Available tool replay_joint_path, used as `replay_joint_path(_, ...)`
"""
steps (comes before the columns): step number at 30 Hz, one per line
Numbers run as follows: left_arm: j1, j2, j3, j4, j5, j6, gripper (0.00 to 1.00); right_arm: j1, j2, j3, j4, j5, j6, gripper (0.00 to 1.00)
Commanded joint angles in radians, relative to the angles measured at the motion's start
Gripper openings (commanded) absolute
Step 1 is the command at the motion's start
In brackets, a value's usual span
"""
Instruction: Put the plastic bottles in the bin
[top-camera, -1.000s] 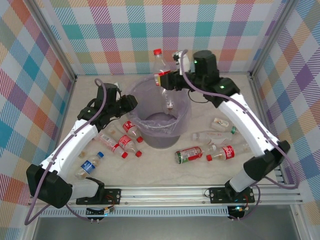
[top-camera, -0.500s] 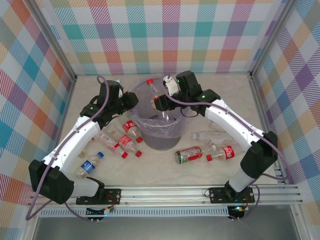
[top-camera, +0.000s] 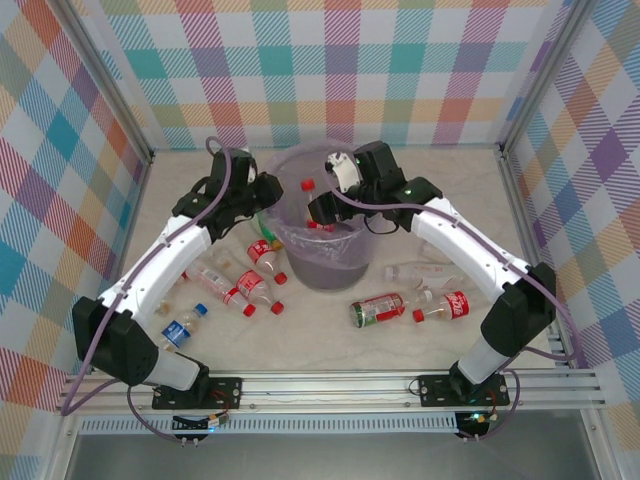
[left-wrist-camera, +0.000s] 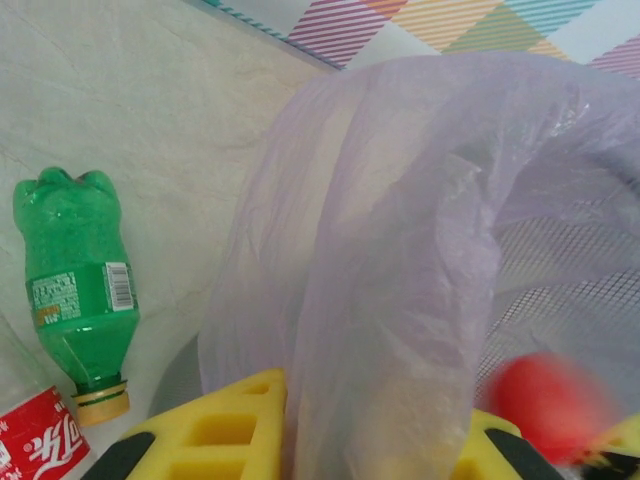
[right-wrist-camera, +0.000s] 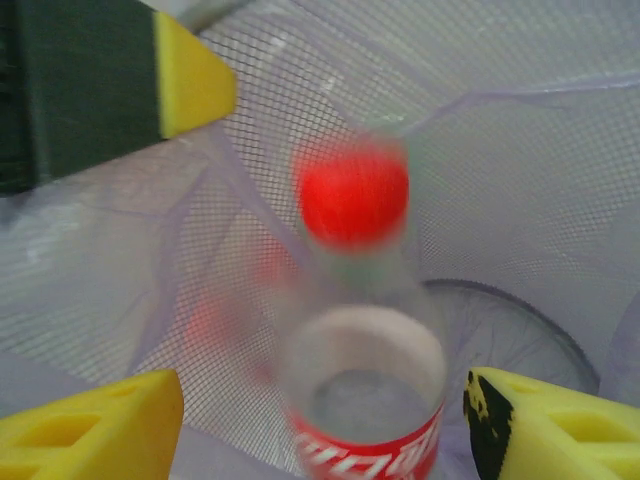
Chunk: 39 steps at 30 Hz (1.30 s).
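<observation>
Closing on a fold of the lilac bag (left-wrist-camera: 400, 250) at the rim, the left claw (top-camera: 270, 195) sits at about 10 o'clock on the bin (top-camera: 335, 272). Its yellow fingers (left-wrist-camera: 215, 425) are still apart, closing on the liner. The right claw (top-camera: 320, 210) hangs over the bin's mouth from the 2 to 3 o'clock side, its own fingers (right-wrist-camera: 90, 425) standing wide apart. Between them, touching neither, is a clear bottle (right-wrist-camera: 365, 400) with a red label. Its red cap points up and its base down into the bin, and the whole bottle is blurred. At 10 o'clock in the right wrist view, a dark finger with a yellow pad reaches in across the bin.

The bin stands in the middle of the pale surface (top-camera: 300, 345). A green bottle (left-wrist-camera: 75, 300) lies on the surface just outside the bin at 9 o'clock, cap toward the left wrist camera. A red-labelled bottle (left-wrist-camera: 35, 440) lies just beside it. At 8 o'clock from the bin lies a pair of red-capped bottles (top-camera: 255, 290), close together, and a blue-labelled bottle (top-camera: 180, 330) lies farther out toward 7 o'clock. At 4 to 5 o'clock two more bottles with red labels lie on their sides, one near the bin (top-camera: 378, 308) and one beyond it (top-camera: 455, 303).
</observation>
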Motion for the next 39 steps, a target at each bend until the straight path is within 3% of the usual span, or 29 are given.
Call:
replay_joint_path(1,-0.007,0.043,0.063,-0.073,0.020,0.052,0.17,0.004,0.004,0.102,-0.085,0.009,-0.047,0.76)
replay_joint_path(4,-0.007,0.073,0.113,-0.123,0.018,0.100,0.17,0.004,-0.005,0.176,-0.155,0.050,-0.064,0.76)
replay_joint_path(7,-0.005,0.103,0.144,-0.143,0.010,0.136,0.16,-0.019,-0.052,0.231,-0.216,0.133,-0.061,0.70)
replay_joint_path(12,0.014,0.149,0.162,-0.138,0.067,0.136,0.13,-0.174,-0.154,0.264,-0.357,0.181,-0.006,0.69)
replay_joint_path(20,0.024,0.185,0.239,-0.219,0.067,0.164,0.09,-0.523,-0.327,-0.064,-0.494,0.323,0.113,0.70)
replay_joint_path(23,0.035,0.167,0.205,-0.182,0.078,0.160,0.08,-0.630,-0.409,-0.251,-0.458,0.279,0.189,0.70)
replay_joint_path(28,0.049,0.139,0.153,-0.139,0.106,0.143,0.07,-0.827,-0.508,-0.586,-0.229,0.161,0.291,0.66)
replay_joint_path(33,0.057,0.125,0.127,-0.123,0.115,0.146,0.05,-0.838,-0.464,-0.693,-0.149,0.127,0.362,0.70)
replay_joint_path(39,0.071,0.124,0.117,-0.117,0.135,0.136,0.03,-0.841,-0.420,-0.746,-0.029,0.154,0.555,0.85)
